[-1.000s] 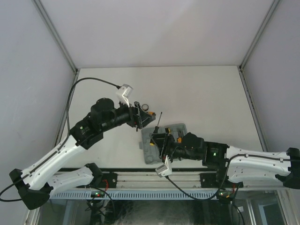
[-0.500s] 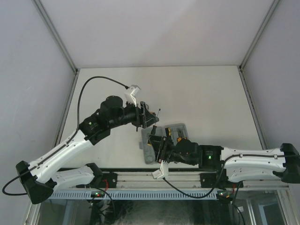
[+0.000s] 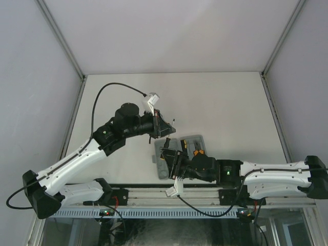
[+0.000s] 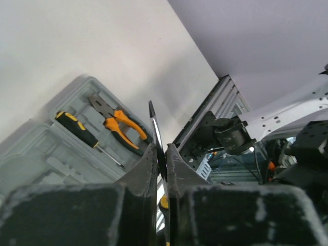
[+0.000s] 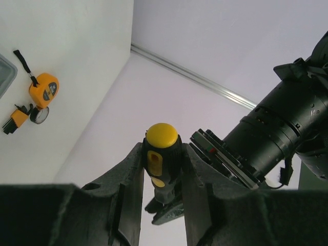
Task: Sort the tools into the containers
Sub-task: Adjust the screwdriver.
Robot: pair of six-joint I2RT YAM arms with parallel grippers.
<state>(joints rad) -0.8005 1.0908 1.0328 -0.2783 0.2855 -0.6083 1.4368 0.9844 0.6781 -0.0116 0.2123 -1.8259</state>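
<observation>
My right gripper (image 5: 162, 149) is shut on the handle of a black-and-yellow screwdriver (image 5: 161, 154) and holds it up above the open grey tool case (image 3: 199, 139). My left gripper (image 4: 160, 148) is shut on the same screwdriver's dark shaft (image 4: 154, 119). From above, the two grippers meet over the case's left half (image 3: 165, 143). In the case (image 4: 31, 154) lie orange-handled pliers (image 4: 122, 127) and a second screwdriver (image 4: 82, 132). On the table lie the orange tape measure (image 5: 43, 89), the hex key set (image 5: 14, 119) and the black ring (image 5: 39, 115).
White walls with metal rails enclose the table (image 3: 225, 102). The left arm (image 3: 123, 128) reaches across from the left, its cable (image 3: 110, 87) looping above. The frame rail (image 3: 169, 197) runs along the near edge.
The left arm swung right to the screwdriver held up by the right gripper, and its jaws closed on the shaft. The right gripper stayed nearly in place over the case.
</observation>
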